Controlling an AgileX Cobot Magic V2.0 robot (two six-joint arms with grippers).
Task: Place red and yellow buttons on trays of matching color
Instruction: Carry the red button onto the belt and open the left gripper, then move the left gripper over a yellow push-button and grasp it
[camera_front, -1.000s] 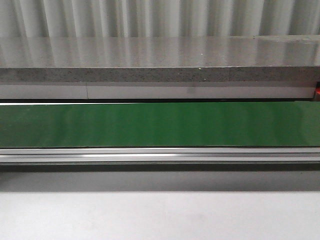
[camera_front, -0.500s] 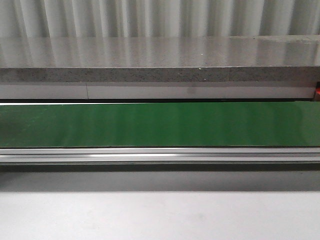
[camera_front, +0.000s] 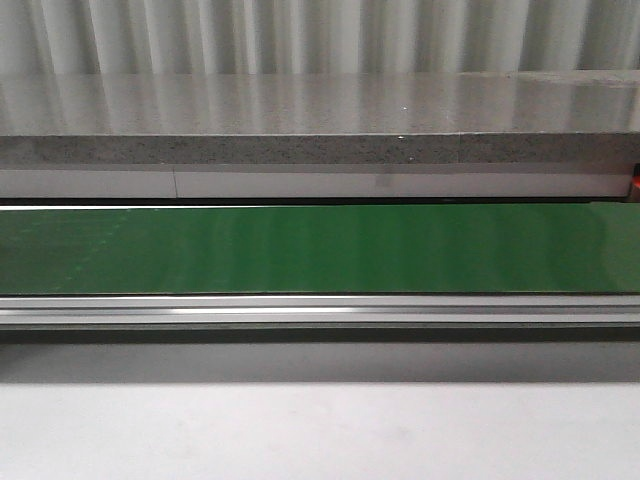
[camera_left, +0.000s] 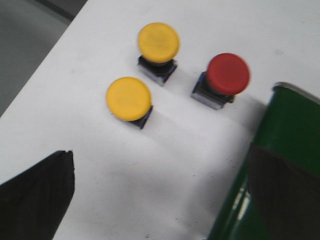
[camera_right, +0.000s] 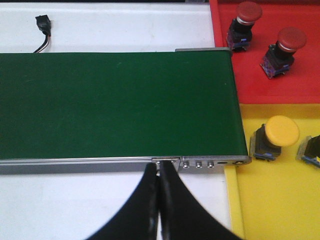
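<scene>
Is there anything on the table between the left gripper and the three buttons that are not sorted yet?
No. In the left wrist view, only bare white table lies between the open left gripper and the two yellow buttons and the red button.

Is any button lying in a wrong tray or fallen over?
Nothing stands out. Both red buttons lie in the red tray, and the yellow button lies in the yellow tray.
</scene>
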